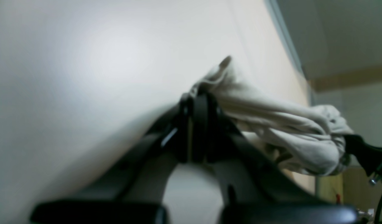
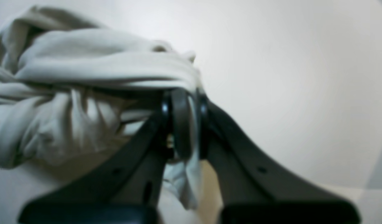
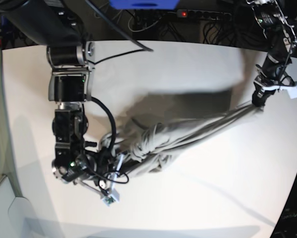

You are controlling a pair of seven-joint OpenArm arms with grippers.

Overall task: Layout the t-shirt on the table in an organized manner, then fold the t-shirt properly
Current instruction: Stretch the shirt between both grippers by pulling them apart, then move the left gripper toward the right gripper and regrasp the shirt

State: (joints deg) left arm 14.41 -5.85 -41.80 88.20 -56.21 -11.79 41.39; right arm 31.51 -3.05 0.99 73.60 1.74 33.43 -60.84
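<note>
Both of your arms are gripping the t-shirt [image 3: 188,136] at once. The left tool [image 3: 257,103] is clamping one end of the cloth near the right edge of the table [image 3: 188,64], up toward the far right corner in the base view. In the left wrist view its jaws are pressing together on a pinch of fabric [image 1: 272,121], and the rest is trailing off in a bunched rope toward the other arm's dark tip.

The right tool [image 3: 119,159] is closing on the opposite end, nearer the left edge and somewhat toward the front of the table. In the right wrist view its jaws are meeting on a fold, with a thick wad of twisted cloth [image 2: 79,87] piling up to the left of the fingers [image 2: 178,124] and a small flap hanging down between them.

Between the two tools the t-shirt is stretching as a twisted, gathered band running diagonally across the table's middle; it is thickest and most knotted at the right tool. It is casting a shadow on the white surface behind it. How much of the band is touching the table you cannot tell from these views.
</note>
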